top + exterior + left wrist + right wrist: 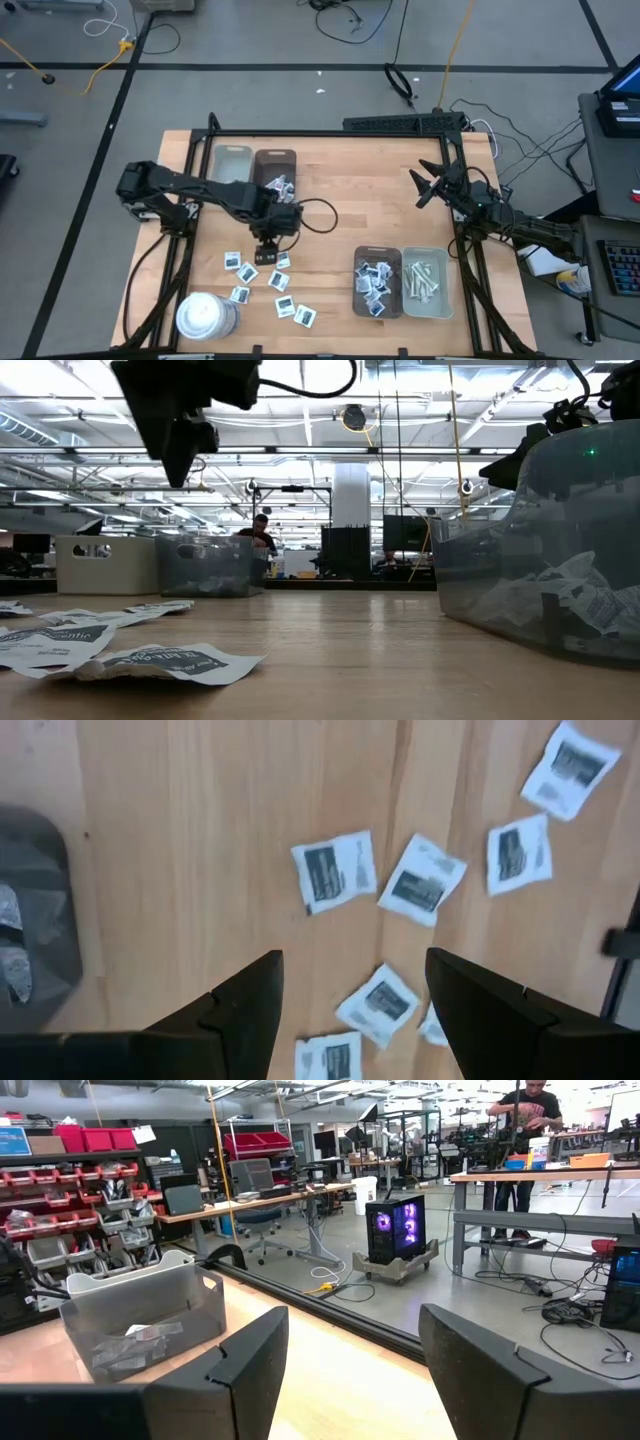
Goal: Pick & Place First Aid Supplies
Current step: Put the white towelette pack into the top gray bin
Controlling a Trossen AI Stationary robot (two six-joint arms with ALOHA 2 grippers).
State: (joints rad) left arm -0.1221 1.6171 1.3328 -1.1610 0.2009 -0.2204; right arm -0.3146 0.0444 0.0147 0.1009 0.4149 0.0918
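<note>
Several small white square packets (278, 282) with dark print lie loose on the wooden table, in front of the left arm. My left gripper (268, 254) hangs above them, open and holding nothing. In the left wrist view its gripper (350, 965) points down at the packets (333, 870), well apart from them. A brown tray (360, 262) at the front right holds more packets, and the grey tray (445, 282) beside it holds pale wrapped strips (422, 280). My right gripper (422, 185) waits open over the table's right rear, empty.
A white round cylinder (207, 315) stands at the front left corner. Two more trays sit at the rear: a pale one (232, 165) and a brown one (288, 158) with a few packets. A person (525, 1110) works far behind the table.
</note>
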